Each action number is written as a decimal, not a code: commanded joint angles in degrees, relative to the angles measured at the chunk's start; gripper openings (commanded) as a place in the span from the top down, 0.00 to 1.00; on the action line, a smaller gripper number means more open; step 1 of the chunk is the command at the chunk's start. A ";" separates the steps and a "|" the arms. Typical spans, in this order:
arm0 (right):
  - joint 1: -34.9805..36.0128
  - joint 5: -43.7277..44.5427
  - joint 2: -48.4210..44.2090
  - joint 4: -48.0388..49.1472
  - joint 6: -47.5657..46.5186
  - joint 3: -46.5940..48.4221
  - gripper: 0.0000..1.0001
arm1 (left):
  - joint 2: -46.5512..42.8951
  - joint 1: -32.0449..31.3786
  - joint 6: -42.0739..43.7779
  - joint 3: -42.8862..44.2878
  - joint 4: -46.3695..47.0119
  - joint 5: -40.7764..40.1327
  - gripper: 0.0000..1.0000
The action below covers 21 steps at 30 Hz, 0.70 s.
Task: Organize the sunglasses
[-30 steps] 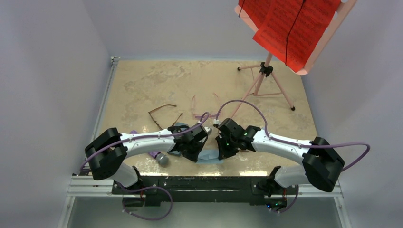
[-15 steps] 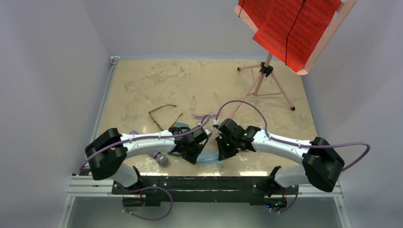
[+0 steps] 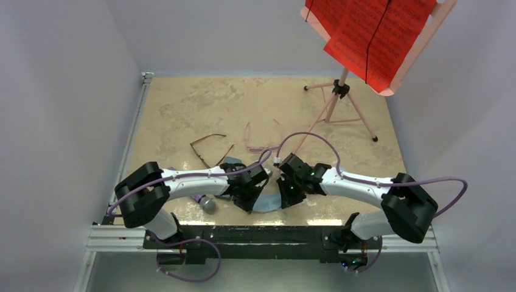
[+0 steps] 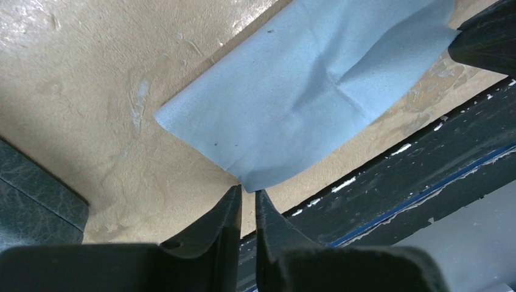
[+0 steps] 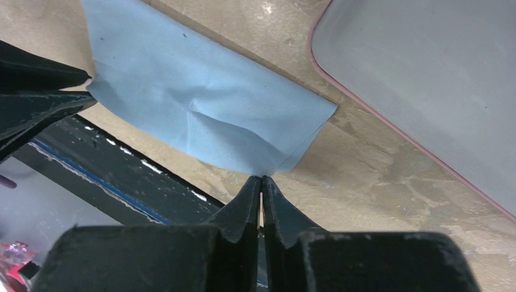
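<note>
The dark brown sunglasses (image 3: 209, 149) lie open on the tan table left of centre. The pink-purple sunglasses (image 3: 260, 141) lie just right of them. Both arms meet at the near edge over a folded light blue cloth (image 3: 268, 203). My right gripper (image 3: 284, 203) is shut on one corner of the cloth (image 5: 201, 109), its tips (image 5: 261, 177) pinching the edge. My left gripper (image 3: 251, 205) is narrowly open, and the opposite cloth corner (image 4: 304, 91) sits right at its tips (image 4: 248, 191). Neither gripper touches the sunglasses.
A blue-grey case (image 4: 30, 198) lies beside my left gripper, partly under it in the top view (image 3: 231, 164). A pink-rimmed case (image 5: 426, 73) lies by my right gripper. A music stand (image 3: 341, 91) with red sheets stands far right. The black rail (image 4: 395, 182) runs along the near edge.
Both wrists have come down slightly over the cloth, and the left arm has shifted a little to the right. The sunglasses have not moved.
</note>
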 commanded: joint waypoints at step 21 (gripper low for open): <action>0.47 10.28 -10.04 5.80 22.22 -5.63 0.45 | -7.91 1.66 -20.01 -0.89 1.56 -5.27 0.39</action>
